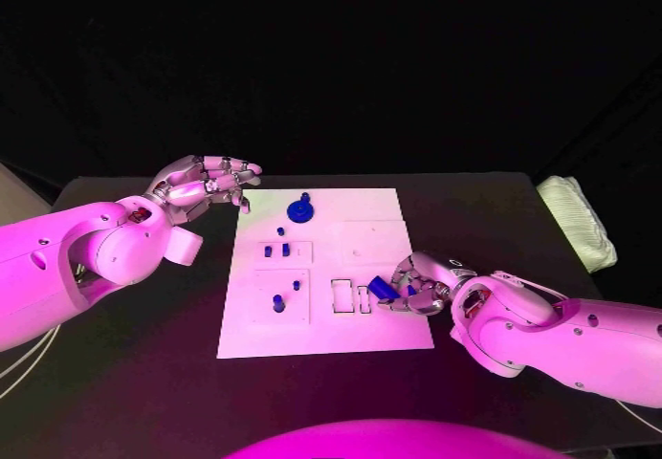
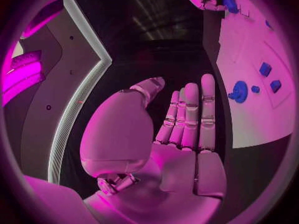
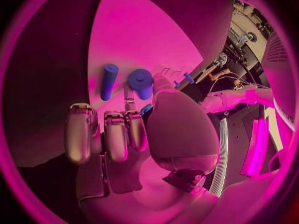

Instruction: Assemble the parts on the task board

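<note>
Head view: white task board (image 1: 324, 325) lies mid-worktop (image 1: 483, 201).

Left hand (image 1: 205, 182) hangs just off the board's far left corner, released; in the left wrist view its fingers (image 2: 190, 114) are straight and side by side, palm bare, grasping nothing.

Right hand (image 1: 418, 285) sits over the board's near right area, beside the slotted recesses (image 1: 349, 295). A blue piece (image 1: 380, 287) shows at its fingertips. In the right wrist view two blue pieces lie close before the curled fingers (image 3: 115, 134): a long rod (image 3: 109, 81) and a stubby cylinder (image 3: 141, 82). Whether the hand is pinching one of them or merely touching it, I cannot tell.

State of board, judged from the head view:
- blue gear-like wheel (image 1: 301, 208) stands at the far edge, apparently seated;
- two small blue blocks (image 1: 276, 251) sit in the left middle panel;
- a blue peg (image 1: 278, 303) stands in the lower left panel;
- a small blue dot (image 1: 280, 230) lies between wheel and blocks.

Judgement: partway through. Several parts look placed; the slotted recesses near the right hand appear unfilled, and the piece there is likely the one in hand for seating.
</note>
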